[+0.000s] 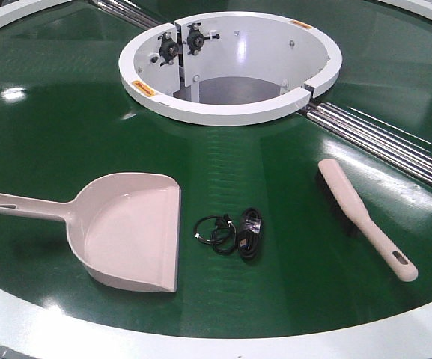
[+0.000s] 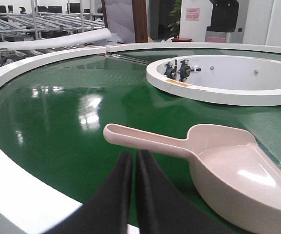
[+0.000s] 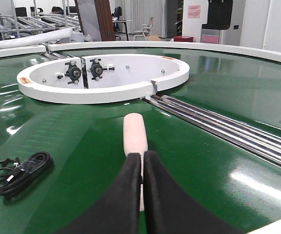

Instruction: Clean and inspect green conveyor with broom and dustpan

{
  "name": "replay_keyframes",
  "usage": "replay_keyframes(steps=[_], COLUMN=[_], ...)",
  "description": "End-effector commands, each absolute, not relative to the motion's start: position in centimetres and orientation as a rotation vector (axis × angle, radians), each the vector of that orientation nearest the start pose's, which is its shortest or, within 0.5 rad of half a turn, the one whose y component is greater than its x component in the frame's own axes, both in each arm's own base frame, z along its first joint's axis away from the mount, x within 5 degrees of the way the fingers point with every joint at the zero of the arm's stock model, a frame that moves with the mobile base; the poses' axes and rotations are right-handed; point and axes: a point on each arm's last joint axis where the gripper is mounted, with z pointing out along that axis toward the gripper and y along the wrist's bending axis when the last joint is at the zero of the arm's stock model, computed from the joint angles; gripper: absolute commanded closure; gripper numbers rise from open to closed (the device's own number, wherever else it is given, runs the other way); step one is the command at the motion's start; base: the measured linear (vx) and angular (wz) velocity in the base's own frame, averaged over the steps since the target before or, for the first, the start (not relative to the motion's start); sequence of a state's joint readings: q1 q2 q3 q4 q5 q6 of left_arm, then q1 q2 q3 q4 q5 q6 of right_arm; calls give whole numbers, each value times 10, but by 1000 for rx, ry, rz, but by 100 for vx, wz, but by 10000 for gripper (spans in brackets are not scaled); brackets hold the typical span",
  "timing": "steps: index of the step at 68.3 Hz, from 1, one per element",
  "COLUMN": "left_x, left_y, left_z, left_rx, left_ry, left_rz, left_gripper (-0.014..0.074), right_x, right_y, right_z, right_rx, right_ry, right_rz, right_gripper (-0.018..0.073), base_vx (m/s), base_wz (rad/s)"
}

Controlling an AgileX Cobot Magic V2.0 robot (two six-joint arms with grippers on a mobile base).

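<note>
Clenched, empty left gripper (image 2: pixel 133 156) is pointing at dustpan (image 1: pixel 129 232) at eight o'clock; right gripper (image 3: pixel 142 156), likewise clenched, is pointing along broom (image 1: pixel 354 203) at four o'clock.

The green conveyor (image 1: pixel 51 134) looks glossy, the dustpan (image 1: pixel 133 224) and broom (image 1: pixel 358 209) smooth plastic, the rollers (image 1: pixel 380 142) polished steel.

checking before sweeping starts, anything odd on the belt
Yes: a coiled black cable lies on the green conveyor between the dustpan and the broom; it looks like stray equipment, not sweepable dust.
</note>
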State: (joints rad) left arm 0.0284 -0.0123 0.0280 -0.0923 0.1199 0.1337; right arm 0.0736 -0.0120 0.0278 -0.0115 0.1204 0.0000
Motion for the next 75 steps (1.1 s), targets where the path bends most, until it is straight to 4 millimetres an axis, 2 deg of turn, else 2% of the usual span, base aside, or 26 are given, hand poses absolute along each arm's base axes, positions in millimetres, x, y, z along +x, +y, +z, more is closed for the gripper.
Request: replay_keyframes(steps=[1,33,42,49,60,64,75], left_x=[56,56,55,52,55,64,95], left_y=[1,1,1,2,1,1,-1], left_z=[198,199,204,226,282,300,328], left_rx=[11,10,-2,-12,-7,7,32], left_ry=[1542,1530,1481,1398,1377,1464,1740], left_rz=[38,39,34,30,27,27,8], left_gripper=[602,602,602,602,602,602,602], right_x=[56,56,56,56,56,56,56], right_y=[4,4,4,4,4,4,4], right_z=[200,200,200,200,200,200,200], right_rx=[-69,-69,-69,-69,-69,-69,-69], right_ry=[1534,1534,1534,1534,1534,1534,1534], right_rz=[43,43,43,43,43,43,43], right_gripper=[568,568,568,568,568,568,568], base_vx=[0,0,0,0,0,0,0], base_wz=[0,0,0,0,0,0,0])
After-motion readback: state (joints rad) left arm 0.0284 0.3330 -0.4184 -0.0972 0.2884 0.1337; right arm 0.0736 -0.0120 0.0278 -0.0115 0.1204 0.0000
